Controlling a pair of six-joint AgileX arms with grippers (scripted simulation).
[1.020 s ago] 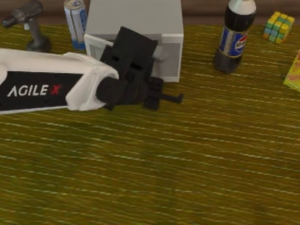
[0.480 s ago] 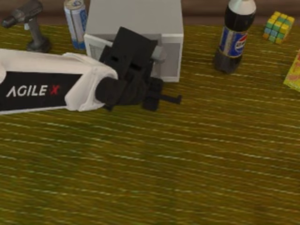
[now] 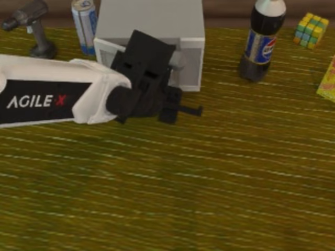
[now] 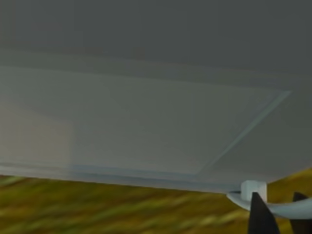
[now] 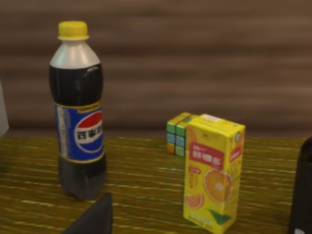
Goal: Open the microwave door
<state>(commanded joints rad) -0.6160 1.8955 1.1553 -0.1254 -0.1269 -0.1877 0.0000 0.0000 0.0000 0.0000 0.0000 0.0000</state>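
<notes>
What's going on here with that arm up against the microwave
The left arm is working at the front of the microwave. Its left claw is at the handle on the microwave door, fingertips either side of it. The top view doesn't show clearly how far the door has come open. The right arm is out of the top view, parked near the cola bottle and juice carton.

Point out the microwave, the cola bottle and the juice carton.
microwave (image 3: 152,18): top view, on its flat roof.
cola bottle (image 5: 80,131): right wrist view, on its blue label.
juice carton (image 5: 212,175): right wrist view, on its front face.
</notes>
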